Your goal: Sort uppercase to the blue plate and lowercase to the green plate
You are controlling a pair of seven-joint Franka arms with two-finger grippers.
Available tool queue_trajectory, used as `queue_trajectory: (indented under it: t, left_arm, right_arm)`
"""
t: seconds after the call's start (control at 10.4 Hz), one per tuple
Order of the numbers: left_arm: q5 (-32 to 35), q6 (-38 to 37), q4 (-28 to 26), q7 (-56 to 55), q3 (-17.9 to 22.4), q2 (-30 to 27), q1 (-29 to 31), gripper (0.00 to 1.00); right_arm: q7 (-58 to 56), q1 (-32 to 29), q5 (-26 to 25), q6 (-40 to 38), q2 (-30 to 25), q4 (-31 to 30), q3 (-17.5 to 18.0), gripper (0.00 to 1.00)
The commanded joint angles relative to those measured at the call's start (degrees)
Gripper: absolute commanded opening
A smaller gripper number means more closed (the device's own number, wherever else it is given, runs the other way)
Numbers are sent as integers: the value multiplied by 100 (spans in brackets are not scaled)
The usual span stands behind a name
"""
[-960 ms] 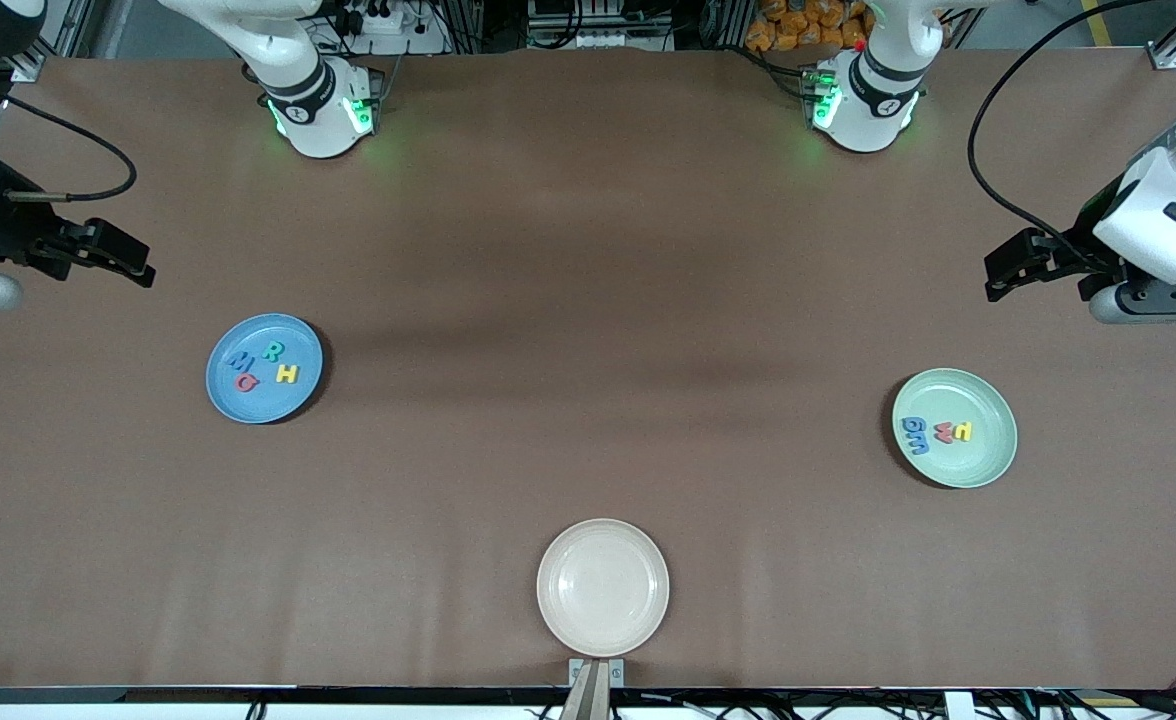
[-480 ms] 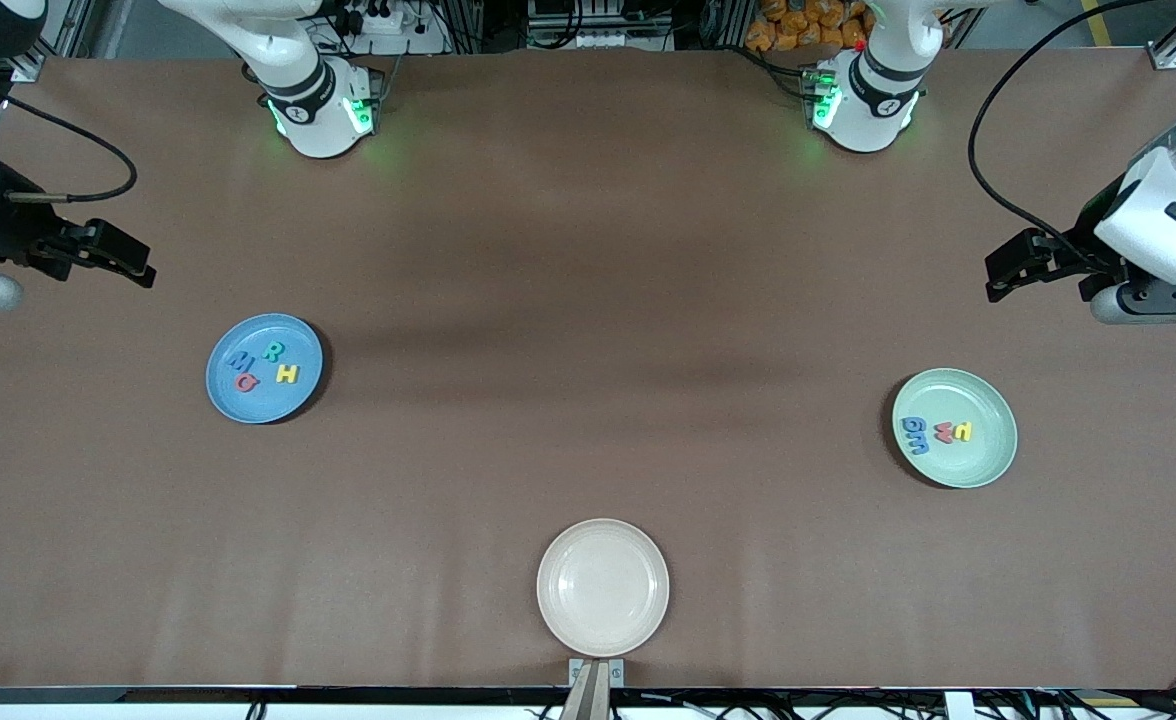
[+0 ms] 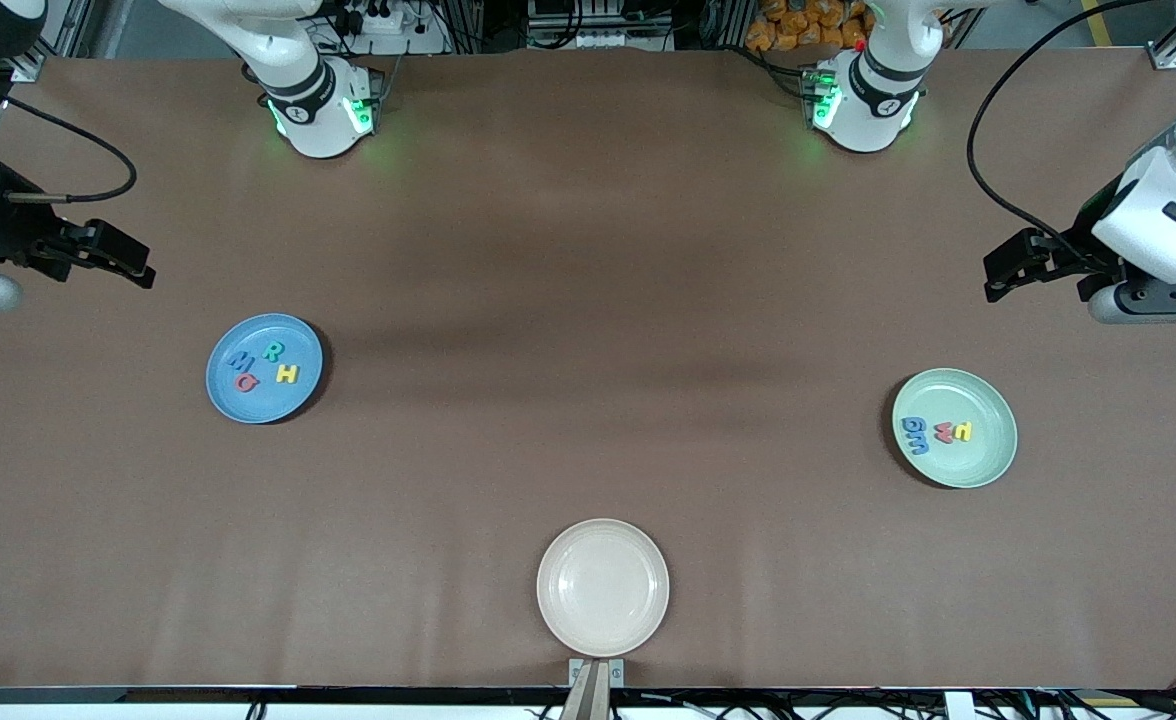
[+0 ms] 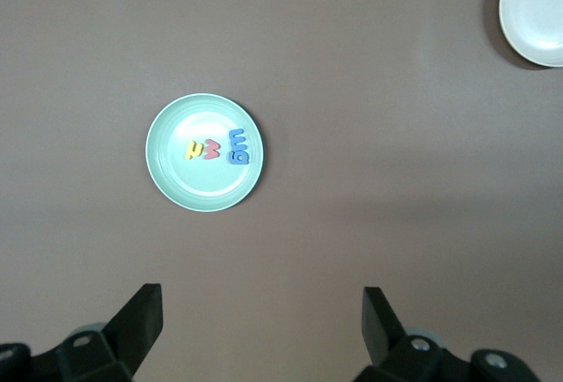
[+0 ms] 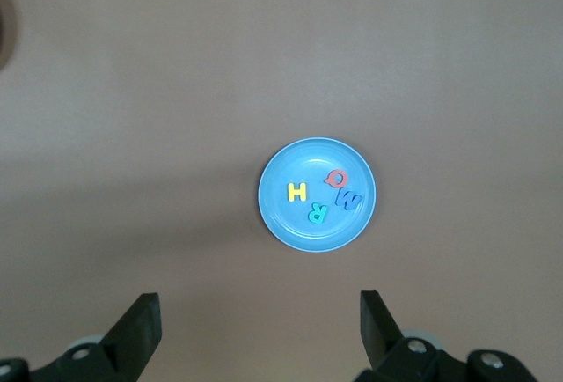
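The blue plate (image 3: 273,402) lies toward the right arm's end of the table. In it are the uppercase letters: teal R (image 3: 274,351), yellow H (image 3: 288,374), red Q (image 3: 246,382) and blue M (image 3: 239,362). The green plate (image 3: 958,465) lies toward the left arm's end and carries the lowercase letters: two blue ones (image 3: 915,436), a red one (image 3: 944,432) and a yellow one (image 3: 962,432). My right gripper (image 3: 143,272) hangs open and empty over bare table beside the blue plate (image 5: 308,232). My left gripper (image 3: 996,280) hangs open and empty over bare table beside the green plate (image 4: 202,193).
An empty cream plate (image 3: 603,588) sits at the table's edge nearest the front camera, midway between the arms' ends, and shows in the left wrist view as the cream plate (image 4: 537,12). Brown table surface lies between the three plates.
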Motion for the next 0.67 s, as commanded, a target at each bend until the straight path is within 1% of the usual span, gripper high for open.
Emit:
queue_trajectory:
  t: [0.0, 0.58]
  left_arm:
    - [136, 14, 52, -67, -8, 4, -25, 100]
    - [127, 32, 52, -67, -8, 4, -78, 100]
  right_arm:
    - [12, -117, 78, 50, -23, -20, 91, 100]
    - [3, -117, 78, 68, -23, -20, 91, 100]
